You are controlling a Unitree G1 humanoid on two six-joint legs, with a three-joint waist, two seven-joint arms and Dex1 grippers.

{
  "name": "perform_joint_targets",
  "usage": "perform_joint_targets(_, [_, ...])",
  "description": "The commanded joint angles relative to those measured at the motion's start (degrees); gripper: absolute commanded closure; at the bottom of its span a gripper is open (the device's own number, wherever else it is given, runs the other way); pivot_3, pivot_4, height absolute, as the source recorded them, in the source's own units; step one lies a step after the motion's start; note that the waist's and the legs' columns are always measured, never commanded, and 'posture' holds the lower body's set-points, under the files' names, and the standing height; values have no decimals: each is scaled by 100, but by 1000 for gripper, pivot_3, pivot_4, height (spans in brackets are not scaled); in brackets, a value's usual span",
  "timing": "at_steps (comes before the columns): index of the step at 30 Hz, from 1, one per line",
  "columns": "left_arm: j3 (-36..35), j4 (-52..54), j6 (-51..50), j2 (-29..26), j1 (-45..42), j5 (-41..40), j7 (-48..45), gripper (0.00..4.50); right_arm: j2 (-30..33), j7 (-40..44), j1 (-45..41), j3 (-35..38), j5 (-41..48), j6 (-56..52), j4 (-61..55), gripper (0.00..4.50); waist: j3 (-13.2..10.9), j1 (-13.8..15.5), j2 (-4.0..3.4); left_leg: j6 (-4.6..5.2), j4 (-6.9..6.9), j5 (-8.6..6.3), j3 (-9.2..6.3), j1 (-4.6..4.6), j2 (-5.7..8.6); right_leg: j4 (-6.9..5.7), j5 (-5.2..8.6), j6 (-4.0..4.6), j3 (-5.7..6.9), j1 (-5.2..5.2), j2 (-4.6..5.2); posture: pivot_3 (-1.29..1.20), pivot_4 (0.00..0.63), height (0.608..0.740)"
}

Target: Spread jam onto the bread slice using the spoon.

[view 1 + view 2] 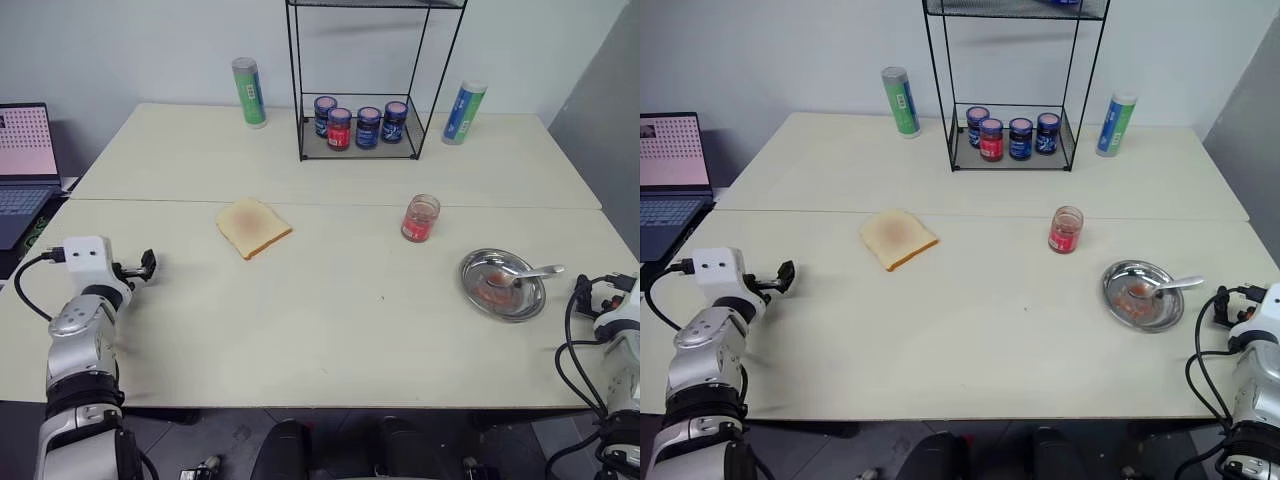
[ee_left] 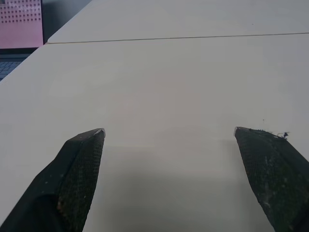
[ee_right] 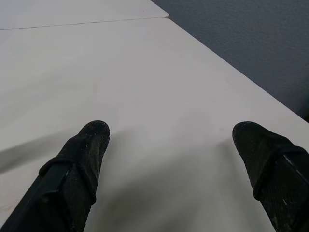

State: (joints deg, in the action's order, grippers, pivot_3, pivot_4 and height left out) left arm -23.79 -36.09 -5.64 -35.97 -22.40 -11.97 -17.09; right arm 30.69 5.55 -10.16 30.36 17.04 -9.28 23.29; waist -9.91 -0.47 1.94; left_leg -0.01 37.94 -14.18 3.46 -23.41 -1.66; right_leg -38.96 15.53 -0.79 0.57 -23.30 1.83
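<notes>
On the pale table [image 1: 330, 320] the bread [image 1: 253, 226] lies flat, left of centre, nothing on it or touching it. The jam [image 1: 421, 218] stands at about three o'clock from the bread, well apart, its jar open. From the jam, at roughly four o'clock, sits a round metal dish [image 1: 502, 285] smeared red inside, with the spoon [image 1: 530, 273] resting in it, bowl in the dish and handle out over the rim toward three o'clock.

At twelve o'clock from the bread and jam a black wire rack [image 1: 362, 130] holds four lidded jars [image 1: 360, 124] in a row. A green tube [image 1: 248, 92] stands left of the rack, a blue-and-green one [image 1: 464, 112] right of it. A laptop [image 1: 25, 165] sits off the table's left edge.

The left gripper [image 2: 169, 133] hovers near the left edge, fingers wide apart and empty; the right gripper [image 3: 171, 126] is by the right edge, at three o'clock from the dish, likewise spread and empty. Bare tabletop lies between each gripper and the task things.
</notes>
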Motion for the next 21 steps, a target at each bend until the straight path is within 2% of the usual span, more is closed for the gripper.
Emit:
perform_joint_targets(1, [39, 191, 59, -172, -76, 64, -23, 0, 56, -60, -9, 175, 29, 103, -150, 45, 0, 0, 0, 0, 0, 0, 0, 0, 0, 0, 0, 0, 0, 0, 0, 0, 150, 740])
perform_joint_targets(6, [73, 152, 134, -154, -103, 63, -35, 0, 87, -112, 17, 212, 23, 129, -240, 45, 0, 0, 0, 0, 0, 0, 0, 0, 0, 0, 0, 0, 0, 0, 0, 0, 150, 740])
perform_joint_targets(10, [108, 176, 206, -274, -82, 91, -200, 0, 406, -161, -186, 351, -6, 161, -528, 45, 0, 0, 0, 0, 0, 0, 1, 0, 0, 0, 0, 0, -1, 0, 0, 0, 150, 740])
perform_joint_targets(12, [136, 294, 95, -418, -114, -39, -646, 0, 668, 184, -457, 217, 159, -111, -904, 45, 0, -6, 0, 0, 0, 0, 2, 0, 0, 0, 0, 0, -1, 0, 0, 0, 150, 740])
perform_joint_targets(15, [383, 887, -382, -623, -44, -342, -1680, 0, 995, 1232, -731, -268, 764, -924, -1750, 45, -2, -72, -3, 0, 0, 0, 5, 2, 0, -4, 0, 0, -2, -4, -1, 0, 150, 740])
perform_joint_targets(21, [1075, 1841, -1294, -915, 52, -495, -2830, 0, 1417, 2822, -619, -1417, 2298, -2880, -3847, 45, 9, -103, 6, 0, -5, 0, -13, 8, -8, -1, 1, 1, 9, 10, -10, 0, 150, 740])
